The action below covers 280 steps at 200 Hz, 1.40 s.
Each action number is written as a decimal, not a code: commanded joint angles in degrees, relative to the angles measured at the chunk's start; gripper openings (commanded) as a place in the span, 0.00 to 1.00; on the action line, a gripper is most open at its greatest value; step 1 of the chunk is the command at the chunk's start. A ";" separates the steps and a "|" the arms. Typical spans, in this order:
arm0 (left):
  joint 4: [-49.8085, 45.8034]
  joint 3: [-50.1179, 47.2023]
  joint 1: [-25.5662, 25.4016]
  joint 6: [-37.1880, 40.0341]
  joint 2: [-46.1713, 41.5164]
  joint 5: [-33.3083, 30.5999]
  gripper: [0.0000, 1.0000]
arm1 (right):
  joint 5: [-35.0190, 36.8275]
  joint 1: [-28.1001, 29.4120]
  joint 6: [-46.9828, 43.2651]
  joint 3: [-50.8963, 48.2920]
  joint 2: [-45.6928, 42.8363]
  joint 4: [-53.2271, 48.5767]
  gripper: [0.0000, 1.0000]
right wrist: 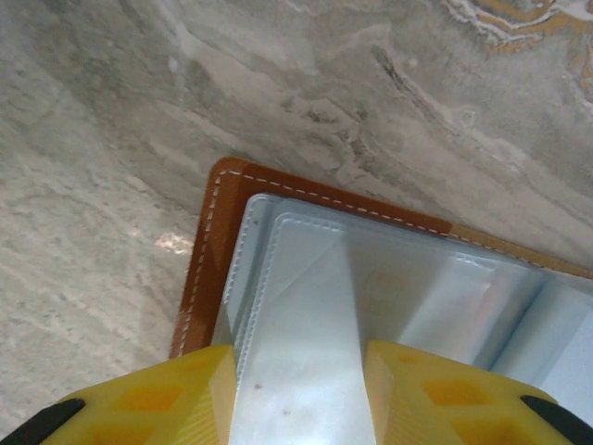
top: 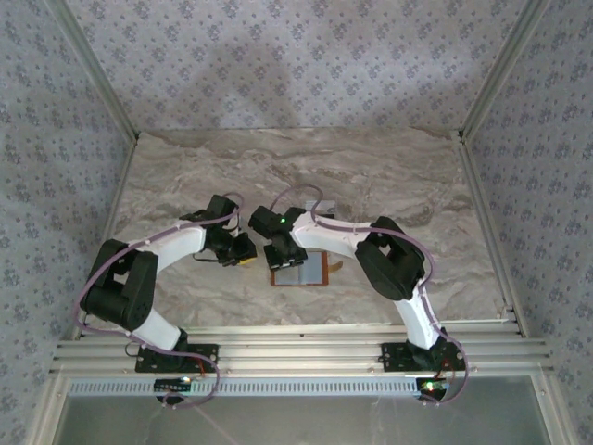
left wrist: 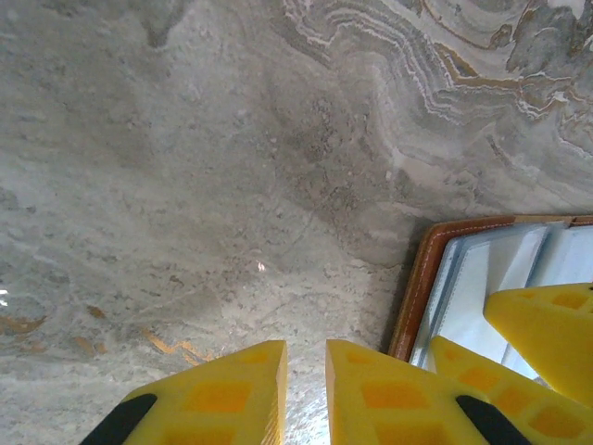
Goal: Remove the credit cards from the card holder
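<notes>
Beneath both sets of jaws: grey marbled bench (top: 371,176), flat, carrying everything. Bolted at near edge: left arm (top: 176,246) and right arm (top: 338,239), elbows out, wrists bent inward, bringing left jaws and right jaws close together mid-bench.

Directly under right jaws, just right of left jaws: card holder (top: 301,272), orange-brown leather, lying opened flat, inside face up, presumably to expose pockets from above. Stitched rim (right wrist: 199,269) ahead-left of right jaws; same rim (left wrist: 422,278) close beside left jaws on their right.

Inside holder: clear sleeves (right wrist: 445,306), layered, glossy. Between right fingertips (right wrist: 157,403): glossy clear sleeve, no card made out in it.

Right jaws: parted moderately, open over clear sleeve, no card between them; firm pinch not evident, judged loose at best. Placed square over holder for a straight pull along the sleeve.

Left jaws: almost closed, thin slit between fingertips (left wrist: 222,399), bare bench visible through it, nothing held. Parked off the leather at holder's left edge, probably ready to pin holder during pull-out.

Judged stage: extraction in hand; cannot tell whether pale card is free of its sleeve. Darker card not made out.
</notes>
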 commanded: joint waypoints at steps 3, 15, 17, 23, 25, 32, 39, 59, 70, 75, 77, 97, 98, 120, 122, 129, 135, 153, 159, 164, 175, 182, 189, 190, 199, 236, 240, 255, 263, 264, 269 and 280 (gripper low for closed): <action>-1.00 -0.12 0.55 1.12 -1.21 0.66 0.20 | 1.26 0.15 0.37 0.17 2.04 -2.96 0.41; -0.82 -0.11 0.55 1.04 -1.22 0.78 0.20 | 0.61 0.16 0.82 -0.54 2.05 -2.40 0.38; -0.81 -0.11 0.55 1.02 -1.20 0.76 0.20 | 0.53 0.15 0.90 -0.65 1.98 -2.35 0.38; -0.80 -0.11 0.55 0.99 -1.20 0.76 0.20 | 0.28 0.15 1.24 -0.89 1.92 -2.13 0.35; -0.80 -0.11 0.55 0.99 -1.26 0.80 0.20 | 0.25 0.15 1.27 -0.93 1.89 -2.11 0.35; -0.80 -0.03 0.55 1.10 -1.11 0.81 0.20 | 0.16 0.15 1.40 -1.10 1.77 -1.78 0.32; -0.80 -0.03 0.55 1.07 -1.06 0.81 0.20 | 0.13 0.21 1.55 -1.20 1.58 -1.64 0.29; -0.51 0.06 0.56 1.01 -0.94 1.35 0.19 | 0.15 0.20 1.73 -1.37 0.92 -1.04 0.21; -0.11 -0.02 0.46 0.69 -1.05 2.01 0.19 | 0.22 0.12 1.73 -1.47 0.65 -1.10 0.17; 0.04 -0.09 0.39 0.59 -1.11 2.28 0.19 | 0.24 0.07 1.72 -1.40 0.50 -1.10 0.15; 0.13 -0.11 0.33 0.51 -1.10 2.36 0.19 | 0.28 0.06 1.71 -1.39 0.41 -1.10 0.14; 0.52 0.03 -0.46 -0.19 -1.36 3.02 0.19 | 0.53 0.10 1.82 -1.60 -0.86 -0.65 0.10; 0.56 0.05 -0.53 -0.22 -1.36 3.01 0.19 | 0.52 0.08 1.87 -1.63 -0.94 -0.57 0.10; 1.08 0.73 -2.40 -1.21 -1.45 3.16 0.19 | -0.42 0.06 1.99 -2.19 -3.12 0.62 0.08; 1.05 0.85 -2.60 -1.30 -1.39 3.18 0.19 | -0.59 0.02 1.96 -2.31 -3.37 0.71 0.08; 1.05 1.16 -3.23 -1.60 -1.15 3.19 0.19 | -0.85 -0.03 2.16 -2.92 -4.30 1.50 0.08; 1.05 1.47 -3.71 -1.93 -1.01 3.25 0.19 | -1.20 -0.13 2.26 -3.55 -5.17 2.27 0.08; 0.72 2.30 -5.49 -2.53 -0.15 3.02 0.19 | -2.75 -0.49 2.57 -6.14 -7.85 5.74 0.09; 0.82 2.48 -6.12 -2.81 0.12 2.79 0.19 | -3.35 -0.76 2.85 -7.04 -8.71 6.58 0.09; 0.91 2.50 -6.75 -2.97 0.41 2.71 0.18 | -4.01 -0.95 3.10 -7.69 -9.28 7.30 0.09; 1.20 2.61 -7.87 -3.45 1.11 2.75 0.17 | -5.62 -1.49 3.43 -9.17 -10.20 9.03 0.09; 1.30 2.58 -8.37 -3.86 1.64 2.81 0.17 | -6.36 -1.86 3.82 -10.22 -10.81 9.99 0.09; 1.67 2.61 -8.71 -4.22 2.09 2.98 0.17 | -7.07 -2.17 4.10 -11.12 -11.35 10.82 0.09; 1.80 2.57 -8.78 -4.30 2.16 3.00 0.17 | -7.15 -2.20 4.11 -11.22 -11.42 11.23 0.09; 2.41 2.36 -9.15 -4.79 2.57 3.42 0.17 | -7.78 -2.69 4.42 -12.20 -11.87 12.66 0.09; 5.55 2.08 -10.58 -5.99 5.17 5.78 0.16 | -9.56 -3.71 5.87 -15.65 -13.24 15.90 0.10; 5.45 2.32 -10.71 -5.96 5.69 5.82 0.16 | -9.62 -3.76 5.87 -15.79 -13.32 15.82 0.10; 4.39 2.64 -10.79 -5.65 7.57 5.23 0.16 | -9.00 -4.11 5.74 -16.13 -13.50 14.80 0.12; 3.55 2.78 -10.79 -5.28 8.36 4.42 0.16 | -8.35 -4.21 5.48 -16.20 -13.74 13.94 0.14; 3.40 2.78 -10.79 -5.27 8.46 4.33 0.16 | -8.23 -4.19 5.41 -16.18 -13.76 13.80 0.14; 2.80 2.87 -10.73 -5.03 8.85 3.89 0.16 | -7.56 -4.33 5.20 -16.23 -13.98 13.16 0.15; 2.02 3.16 -10.62 -4.35 9.68 3.71 0.16 | -6.06 -4.40 4.74 -16.32 -14.63 11.55 0.17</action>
